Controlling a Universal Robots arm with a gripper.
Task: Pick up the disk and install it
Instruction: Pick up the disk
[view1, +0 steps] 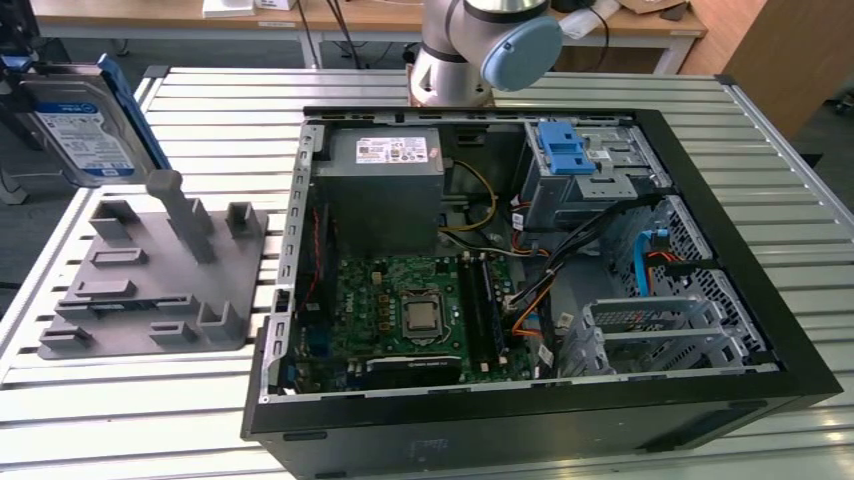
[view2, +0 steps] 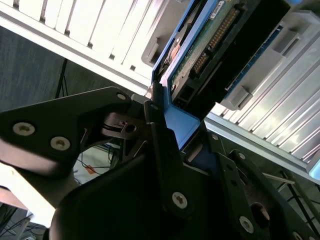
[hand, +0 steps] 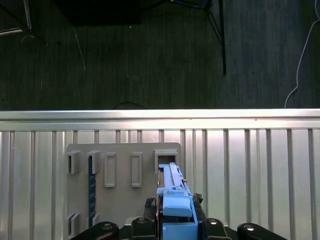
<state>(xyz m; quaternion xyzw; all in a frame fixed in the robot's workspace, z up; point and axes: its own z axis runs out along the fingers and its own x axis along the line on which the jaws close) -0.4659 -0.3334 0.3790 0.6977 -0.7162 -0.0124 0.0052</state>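
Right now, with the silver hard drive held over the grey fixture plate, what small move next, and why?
Probably lift the silver hard drive higher: the gripper grips it, above the grey fixture plate.

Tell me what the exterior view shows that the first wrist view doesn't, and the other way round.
Exterior view: the open computer case with its motherboard, power supply and blue drive-bay latch, plus the label face of the disk.
First wrist view: the dark floor past the table edge, and the disk seen edge-on, clamped in the tool.
Both: the disk held over the grey fixture plate on the slatted metal table.
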